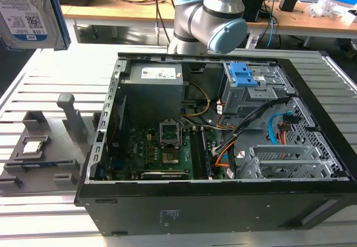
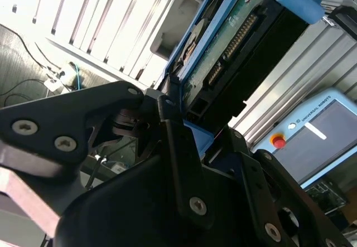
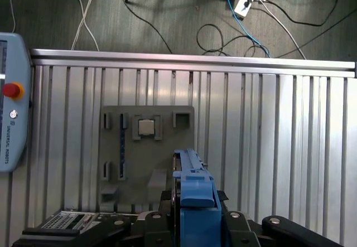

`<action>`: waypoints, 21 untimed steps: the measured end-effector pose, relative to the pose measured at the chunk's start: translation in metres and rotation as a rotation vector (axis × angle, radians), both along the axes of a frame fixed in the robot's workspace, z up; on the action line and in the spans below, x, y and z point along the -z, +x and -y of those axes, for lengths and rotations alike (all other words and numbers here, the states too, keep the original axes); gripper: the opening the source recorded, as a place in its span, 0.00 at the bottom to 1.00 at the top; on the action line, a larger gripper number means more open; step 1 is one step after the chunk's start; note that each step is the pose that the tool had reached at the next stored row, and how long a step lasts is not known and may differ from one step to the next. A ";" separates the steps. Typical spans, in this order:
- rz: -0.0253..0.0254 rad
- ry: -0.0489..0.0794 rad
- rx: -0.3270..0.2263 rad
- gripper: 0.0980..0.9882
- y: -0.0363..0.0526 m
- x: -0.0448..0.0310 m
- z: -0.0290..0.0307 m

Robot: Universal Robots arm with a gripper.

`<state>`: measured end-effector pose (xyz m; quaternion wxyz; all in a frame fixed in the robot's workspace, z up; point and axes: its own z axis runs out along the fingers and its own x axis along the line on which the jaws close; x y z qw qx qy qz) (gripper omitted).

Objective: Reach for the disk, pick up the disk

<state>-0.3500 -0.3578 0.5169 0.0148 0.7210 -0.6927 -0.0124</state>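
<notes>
We see the gripper (image 2: 203, 138) clenched on the disk (image 2: 234, 52), its black fingers (image 2: 174, 141) pressed against the blue carrier frame. In the exterior view the disk hangs in the air at the exterior view's far left, clear of the open computer case (image 1: 223, 208). The first wrist view shows it above the grey fixture (image 3: 167, 146) holding a small square chip (image 3: 146, 127).
</notes>
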 end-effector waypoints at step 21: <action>-0.0001 0.000 0.000 0.30 0.0484 0.0000 -0.0001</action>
